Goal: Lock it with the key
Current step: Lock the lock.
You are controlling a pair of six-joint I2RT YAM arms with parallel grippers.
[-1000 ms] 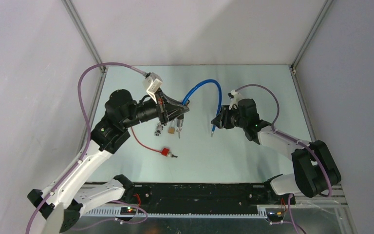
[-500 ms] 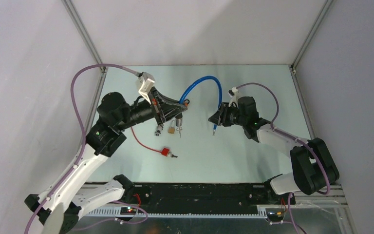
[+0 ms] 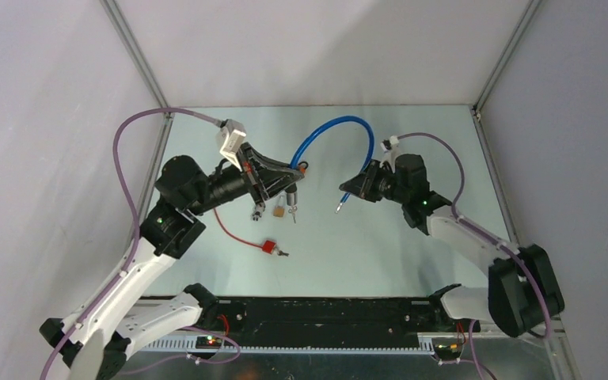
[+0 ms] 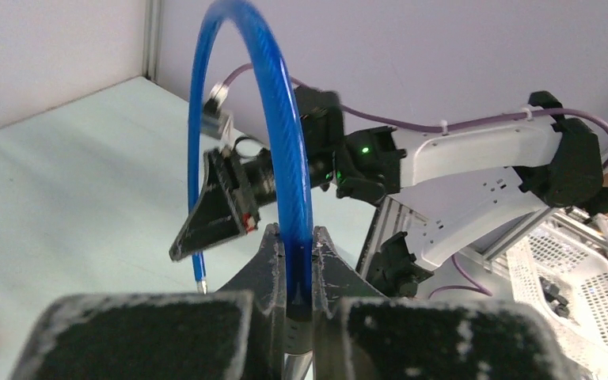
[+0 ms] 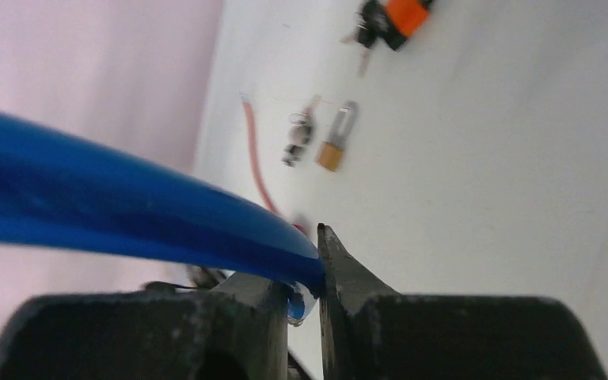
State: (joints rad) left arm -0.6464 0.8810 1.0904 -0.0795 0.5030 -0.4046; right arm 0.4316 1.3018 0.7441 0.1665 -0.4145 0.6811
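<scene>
Right pincer [image 3: 351,192] has swung outward, closing; it and left pincer [image 3: 294,174] clamp the blue cable [image 3: 336,124], seemingly springy, slick, best held near ends.

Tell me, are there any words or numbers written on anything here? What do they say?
No word, number or sign can be read in any view.
On the brass padlock, any marking is too blurred to read.
On the orange piece, the view is blurred and nothing is legible.
On the blue cable, the surface is plain and no print shows.
</scene>
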